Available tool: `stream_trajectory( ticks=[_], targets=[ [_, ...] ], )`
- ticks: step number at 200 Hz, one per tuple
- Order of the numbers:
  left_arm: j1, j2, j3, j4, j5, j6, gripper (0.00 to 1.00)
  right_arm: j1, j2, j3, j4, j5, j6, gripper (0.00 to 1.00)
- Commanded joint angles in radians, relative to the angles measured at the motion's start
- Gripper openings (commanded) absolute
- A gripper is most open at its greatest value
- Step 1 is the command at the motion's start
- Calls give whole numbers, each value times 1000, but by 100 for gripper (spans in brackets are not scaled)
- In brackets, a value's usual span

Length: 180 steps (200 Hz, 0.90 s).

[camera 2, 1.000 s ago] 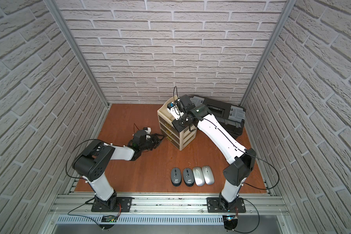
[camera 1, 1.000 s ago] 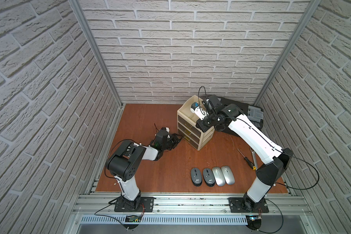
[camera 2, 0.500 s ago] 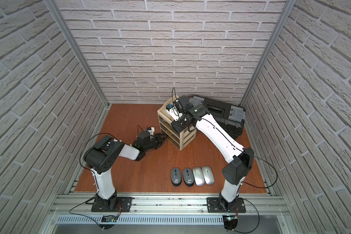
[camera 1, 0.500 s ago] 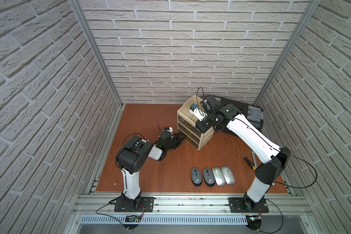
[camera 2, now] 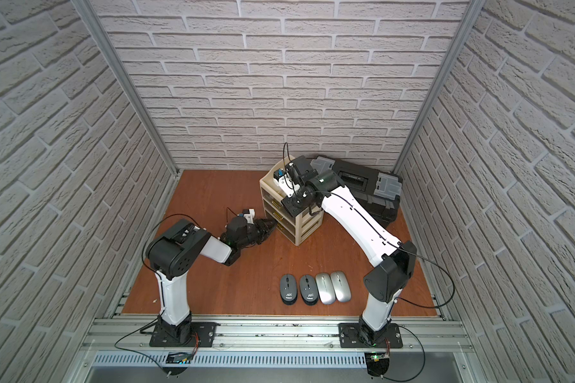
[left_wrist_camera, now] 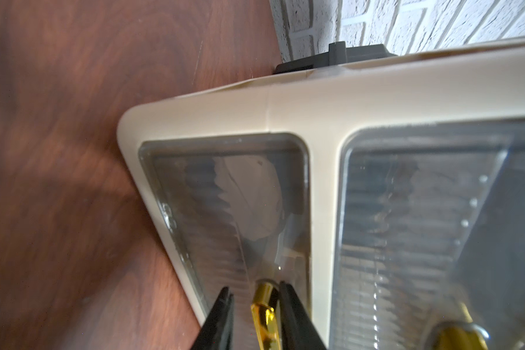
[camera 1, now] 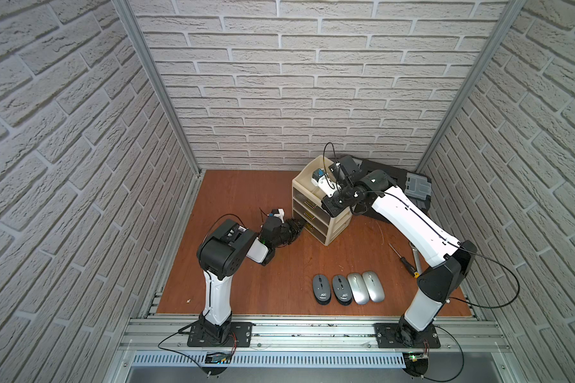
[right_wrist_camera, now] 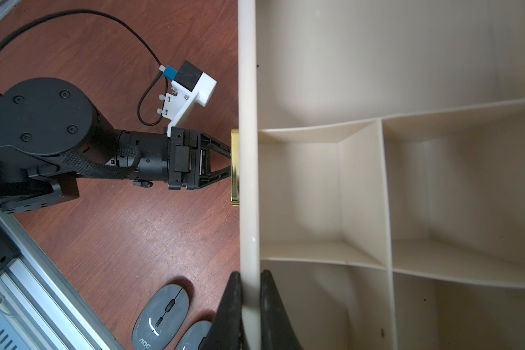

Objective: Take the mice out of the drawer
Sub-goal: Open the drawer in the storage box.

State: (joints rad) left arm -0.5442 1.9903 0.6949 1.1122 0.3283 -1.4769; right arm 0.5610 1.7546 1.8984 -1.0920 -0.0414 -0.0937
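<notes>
Four mice are out on the desk, side by side near its front edge and right of the middle: two dark grey mice and two silver mice. The cabinet stands toward the back edge with all three drawers shut. The left gripper is low at the bottom drawer, its jaws narrowly spread astride the gold handle. One finger sits against the handle and a gap shows on the other side, so the handle is not yet clamped. Through the drawer's cloudy front a pale shape can be seen. It is rounded and is probably another mouse, though the plastic blurs it too much to be sure. The right gripper is pressed together on the cabinet's top rim, seemingly to steady the cabinet for the pull. The task looks more than half done. What is left is to close on the handle, draw the bottom drawer open and lift out whatever mice lie inside. The pictures do not show whether the middle and top drawers hold any.
</notes>
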Motion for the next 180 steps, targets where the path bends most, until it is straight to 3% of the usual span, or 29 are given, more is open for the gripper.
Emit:
stream_trajectory(
  ticks=[1,122,180],
  targets=[
    [-17,45,9,84,-9,-41,28,5,4,13,-22,12,-3,8],
    [-33,117,-23,230,-66,-114,15,5,0,-3,-17,8,3,7],
    [-29,50,-91,188,-69,-90,13,5,3,-9,-18,40,15,6]
  ],
)
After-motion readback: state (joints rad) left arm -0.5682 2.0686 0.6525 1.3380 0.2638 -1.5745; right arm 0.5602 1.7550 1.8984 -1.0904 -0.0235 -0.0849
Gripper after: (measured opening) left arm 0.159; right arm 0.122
